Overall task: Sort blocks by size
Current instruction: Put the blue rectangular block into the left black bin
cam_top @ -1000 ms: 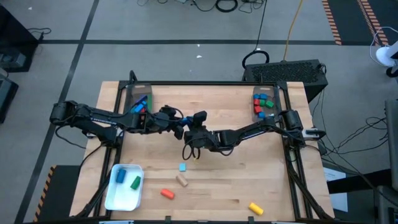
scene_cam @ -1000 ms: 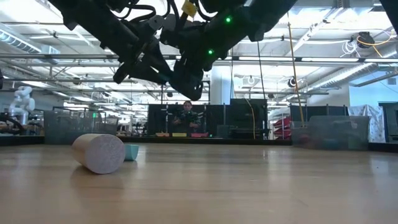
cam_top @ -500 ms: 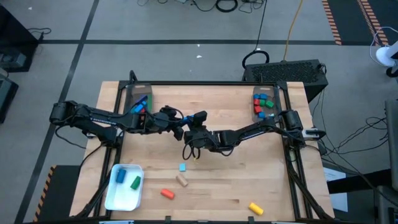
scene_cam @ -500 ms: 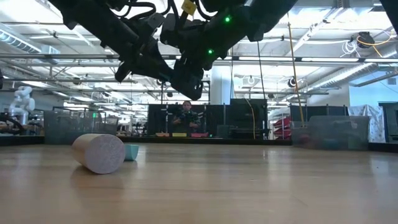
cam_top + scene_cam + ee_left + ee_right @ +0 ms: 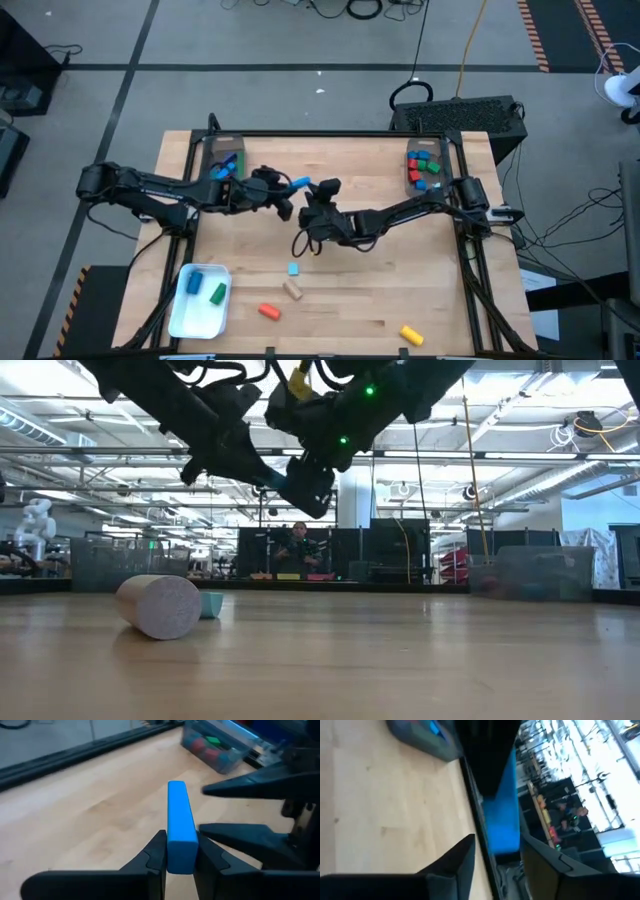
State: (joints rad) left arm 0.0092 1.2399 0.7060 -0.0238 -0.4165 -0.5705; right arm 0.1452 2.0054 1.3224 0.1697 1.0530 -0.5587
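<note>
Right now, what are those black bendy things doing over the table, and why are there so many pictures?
They are two robot arms with pinching grippers. One camera looks down from above, one sits low on the wooden table, and one rides on each wrist. The left gripper pinches a long blue block in the air; the right gripper sits open beside it. Loose blocks lie on the table, some in a white tray, and more sit in two clear bins at the back.

Bin [image 5: 424, 166] blocks too small
</note>
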